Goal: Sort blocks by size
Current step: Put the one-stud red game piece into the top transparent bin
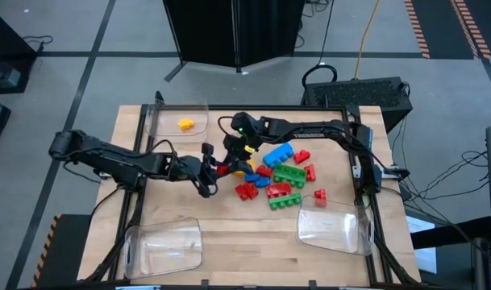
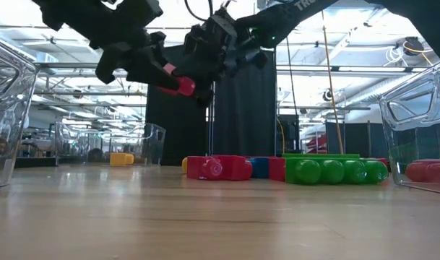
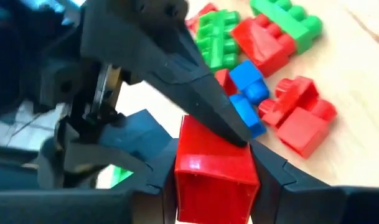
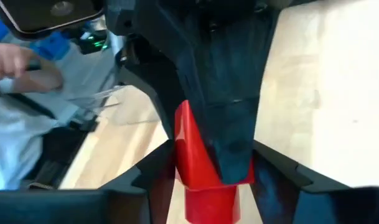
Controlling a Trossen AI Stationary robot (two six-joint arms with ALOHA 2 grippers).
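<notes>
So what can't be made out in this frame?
- Which pincer actually holds the red block: both wrist views show fingers crowding it.
- Yellow block under the pincers, high view: mostly covered.
- Red block behind the right tray, low view: cut by the picture edge.

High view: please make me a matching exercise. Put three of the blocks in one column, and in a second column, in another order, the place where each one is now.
Things
1. yellow block
2. red block
3. long green block

Places
A. lying on the table among the pile of blocks
B. raised above the table, where the left gripper and the right gripper meet
C. alone in the clear tray at the far left corner

Right pairs: 1-C, 2-B, 3-A
</notes>
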